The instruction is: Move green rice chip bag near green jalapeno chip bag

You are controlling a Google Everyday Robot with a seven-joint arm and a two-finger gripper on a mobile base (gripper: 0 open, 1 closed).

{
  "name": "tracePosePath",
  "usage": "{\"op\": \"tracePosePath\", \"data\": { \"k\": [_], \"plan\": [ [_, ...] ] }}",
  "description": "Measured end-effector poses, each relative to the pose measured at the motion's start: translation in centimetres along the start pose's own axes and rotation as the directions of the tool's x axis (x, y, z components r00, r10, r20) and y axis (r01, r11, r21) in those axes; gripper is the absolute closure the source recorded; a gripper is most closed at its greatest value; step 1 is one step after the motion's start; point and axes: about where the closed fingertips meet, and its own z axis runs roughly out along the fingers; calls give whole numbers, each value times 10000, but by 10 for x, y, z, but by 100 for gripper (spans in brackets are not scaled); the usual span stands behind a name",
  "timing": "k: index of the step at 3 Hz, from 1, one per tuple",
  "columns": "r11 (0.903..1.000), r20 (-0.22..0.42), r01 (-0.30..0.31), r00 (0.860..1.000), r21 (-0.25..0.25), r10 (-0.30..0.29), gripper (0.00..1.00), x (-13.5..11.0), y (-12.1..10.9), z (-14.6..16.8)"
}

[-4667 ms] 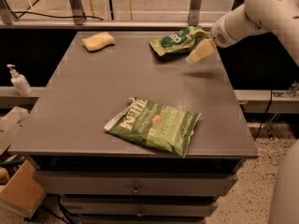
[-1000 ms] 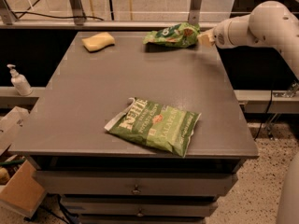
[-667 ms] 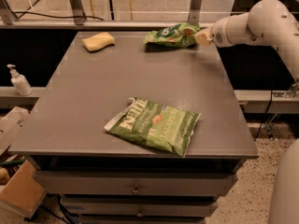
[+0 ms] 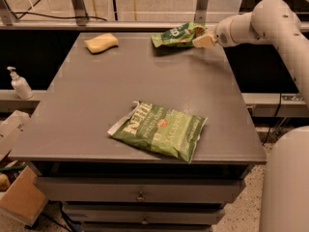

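The green rice chip bag (image 4: 175,36), small and glossy with a dark oval logo, is at the far right of the grey table (image 4: 145,88). Its right end is raised, with a shadow under it. My gripper (image 4: 203,39) reaches in from the right on a white arm and is open at that right end. The green jalapeno chip bag (image 4: 160,130), larger with white Kettle lettering, lies flat near the table's front edge, well apart from the rice chip bag.
A yellow sponge (image 4: 101,43) lies at the far left of the table. A white pump bottle (image 4: 19,83) stands on a ledge to the left. A metal rail runs behind the table. Drawers sit below the top. A cardboard box (image 4: 19,199) is on the floor at left.
Since the earliest frame the gripper has moved slightly back at the rice chip bag's right end. Over the last second little has moved.
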Motion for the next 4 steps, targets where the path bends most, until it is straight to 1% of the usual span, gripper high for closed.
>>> {"op": "tracePosePath", "data": {
  "k": [1,2,3,4],
  "plan": [
    [9997,-100,95,9999,220,-92,0,6,-10,-5],
    [9997,-69,161,9998,171,-160,0,4,-14,0],
    [9995,-35,306,9995,-17,-306,0,-1,-14,16],
    [9987,-35,428,9991,-277,-429,0,-6,-10,36]
  ]
}}
